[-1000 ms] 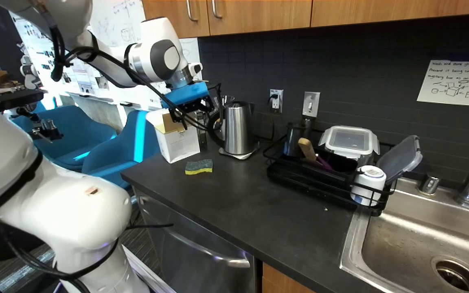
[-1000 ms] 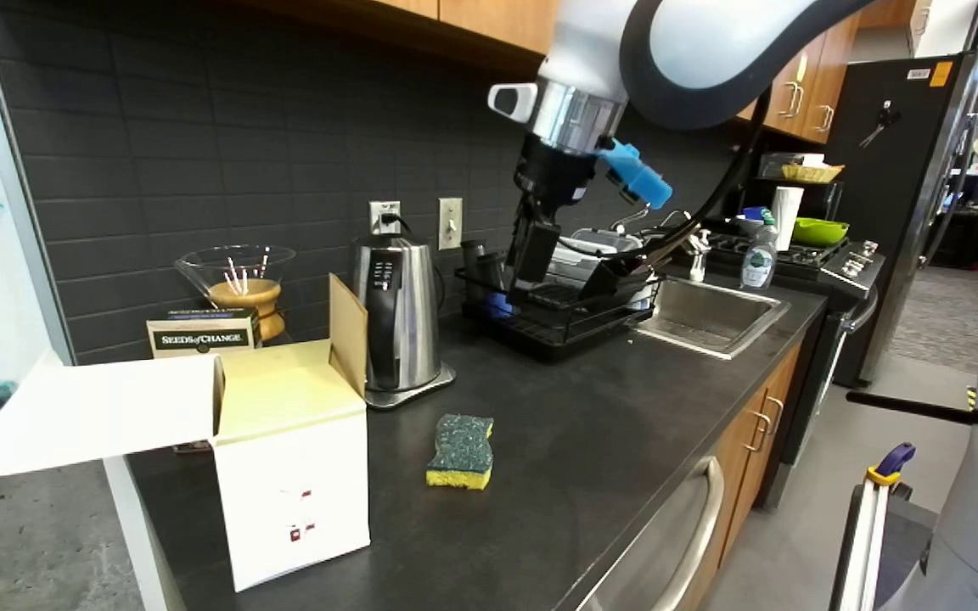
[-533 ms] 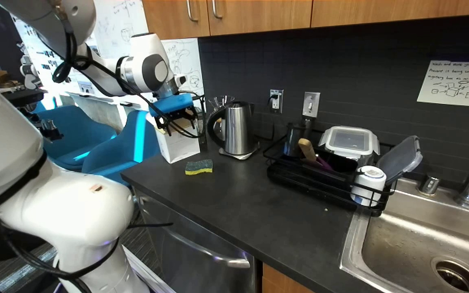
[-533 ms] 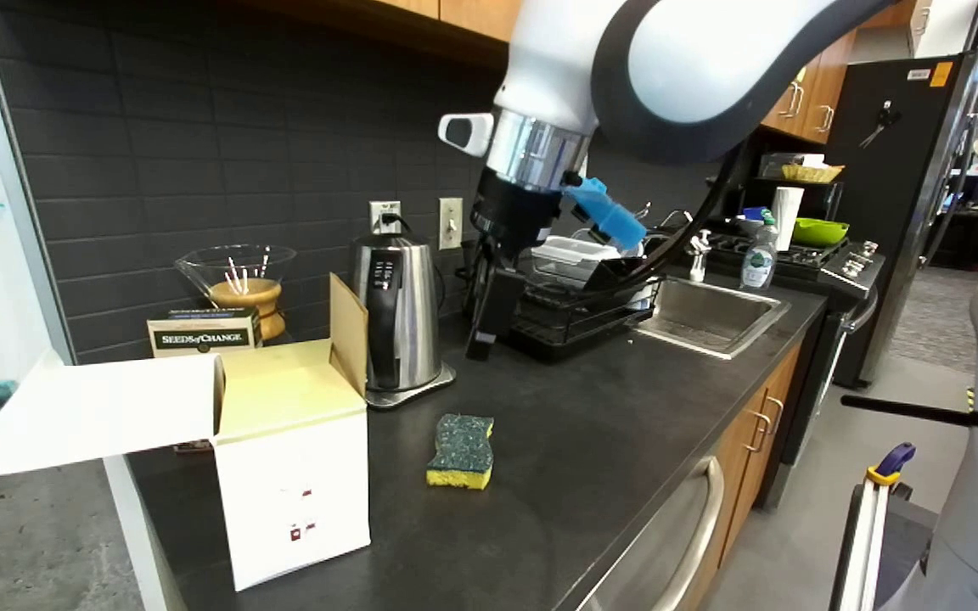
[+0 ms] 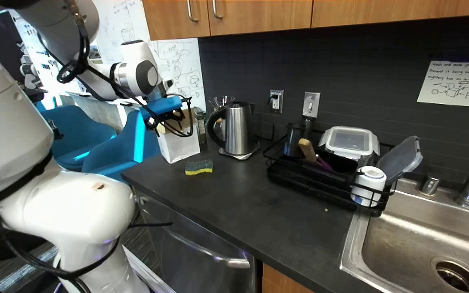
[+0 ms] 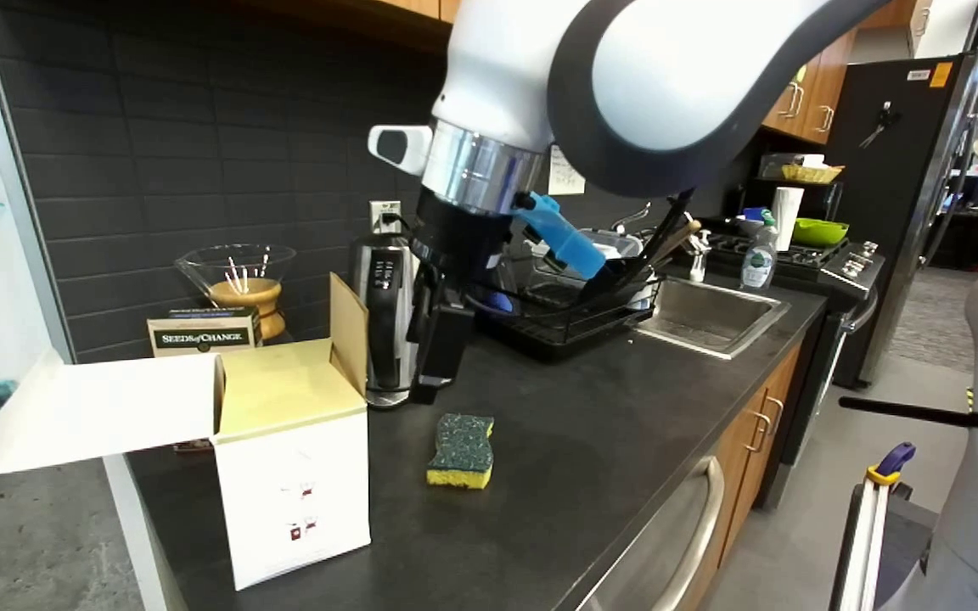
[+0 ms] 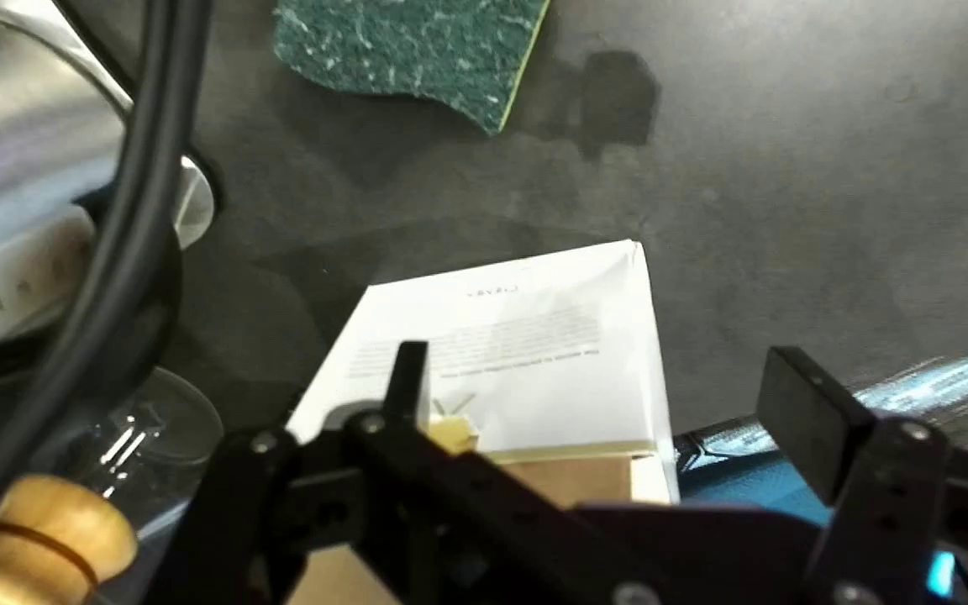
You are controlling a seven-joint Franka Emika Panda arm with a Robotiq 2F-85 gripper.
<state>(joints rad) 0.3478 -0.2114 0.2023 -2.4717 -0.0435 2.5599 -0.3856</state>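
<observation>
There's the box (image 6: 285,501), upright near the end of the bench (image 6: 574,484), one white flap stuck out sideways and a brown one standing up, and here's the gripper (image 7: 606,378), just swung across and a little lower towards it! In both exterior views that gap has narrowed over the last second, while the box itself hasn't budged: much nearer, then, but no hold made yet. Now the jaws: spread wide, each side well apart from the other, nothing pinched between them. From the wrist view the box's printed side shows in the space between, one half of the jaws cutting across part of it, yet I see no contact; in an exterior view there's daylight between the tips and the brown flap. Moving out, the sponge (image 6: 461,450) lies near the box, green side up, exactly where it was a second ago. The kettle (image 5: 238,130) stands close by the gripper, partly covered by it in an exterior view, with the carafe (image 6: 255,297) and a small carton (image 6: 203,335) further back, towards the wall (image 5: 360,101). Farther along the bench, the loaded rack (image 5: 291,182) stands at the edge of the sink (image 5: 354,240).
</observation>
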